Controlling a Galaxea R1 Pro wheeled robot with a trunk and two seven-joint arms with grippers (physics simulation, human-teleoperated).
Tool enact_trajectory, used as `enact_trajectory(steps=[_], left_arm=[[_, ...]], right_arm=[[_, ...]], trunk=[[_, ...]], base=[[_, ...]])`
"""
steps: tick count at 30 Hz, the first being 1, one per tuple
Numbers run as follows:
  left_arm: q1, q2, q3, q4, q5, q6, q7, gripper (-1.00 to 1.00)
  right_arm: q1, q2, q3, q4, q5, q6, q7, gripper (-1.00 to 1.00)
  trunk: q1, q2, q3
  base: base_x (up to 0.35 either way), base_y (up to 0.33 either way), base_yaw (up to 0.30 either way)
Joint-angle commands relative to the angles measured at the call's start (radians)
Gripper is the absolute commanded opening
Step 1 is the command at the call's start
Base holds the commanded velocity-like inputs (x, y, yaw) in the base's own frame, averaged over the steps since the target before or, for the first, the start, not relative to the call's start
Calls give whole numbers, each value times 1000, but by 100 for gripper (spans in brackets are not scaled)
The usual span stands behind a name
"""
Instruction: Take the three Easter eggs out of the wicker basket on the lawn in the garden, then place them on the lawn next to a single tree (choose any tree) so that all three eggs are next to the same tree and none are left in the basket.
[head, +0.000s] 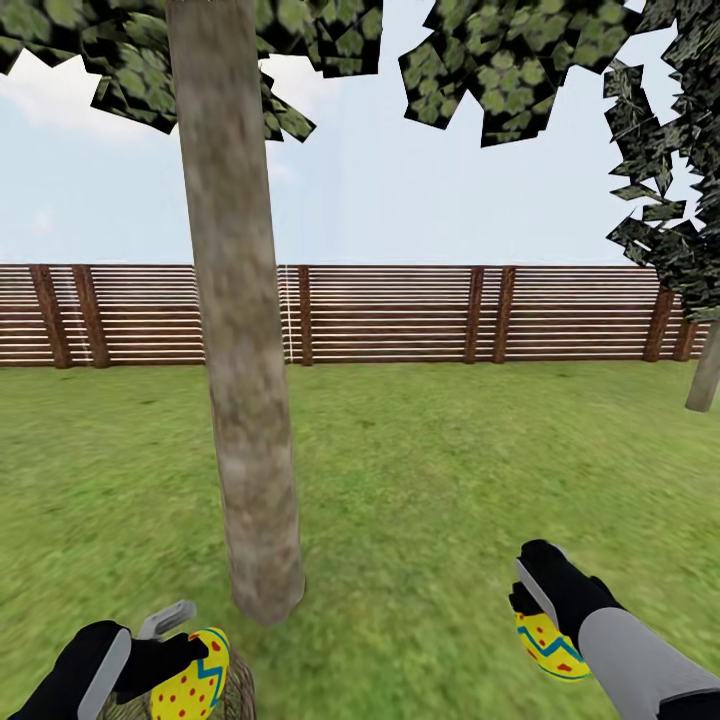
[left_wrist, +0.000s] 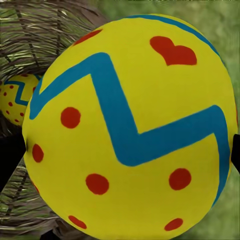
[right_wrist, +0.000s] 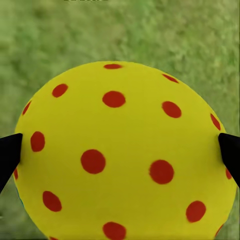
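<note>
I hold 1 egg in each gripper. My left gripper (head: 178, 640) is clamped on an egg (head: 192, 676) low at the left of the head view, and this egg hangs just above the rim of the wicker basket (head: 232, 690), which shows partly at the lower edge. In the left wrist view the same egg (left_wrist: 132, 130) is very near the camera: yellow, with a blue-green zigzag band, red dots and 1 red heart near its upper end. Behind it I see the woven wall of the basket (left_wrist: 35, 35) and a third egg (left_wrist: 17, 97) that lies inside the basket.

My right gripper (head: 530, 600) is closed on the second egg (head: 548, 648), held over the lawn (head: 430, 480) to the right of the tree (head: 245, 400). In the right wrist view this egg (right_wrist: 122, 155) shows only yellow shell with red dots, and my black fingertips (right_wrist: 10, 155) press it from both sides, with grass behind it.

The tree has a thick pale grey-brown trunk and it stands on the grass just beyond the basket, nearer to my left gripper than to my right. Behind the lawn runs a brown wooden fence (head: 400, 315), and a second trunk (head: 705, 375) stands at the right edge. I can read no writing or label on any of these things.
</note>
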Motion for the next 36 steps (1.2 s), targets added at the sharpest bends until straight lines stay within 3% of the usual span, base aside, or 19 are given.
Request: enact_trajectory(steps=[1,6,23,36], left_arm=[[-1,-1,3,0,-7,4,-8,-100],[-1,-2,2,1,-7,3,-7,-100],[-1,-2,14,1,-7,5,-7,-100],[-1,-3,12,0,-7,1,-7,-100]], right_arm=[[-1,-12,8,-1,-10,3,0,-100],[-1,-23,11,-1,-10,2,3,-100],[-1,-12,14,-1,-1,-1,2,-100],[-1,-10,14,-1,-1,-4,2,-100]], trunk=[[-4,7,2],[-23,42,18],[-23,42,18],[-23,42,18]], base=[[0,0,0],[0,0,0],[-209,-4,0],[-72,-251,62]])
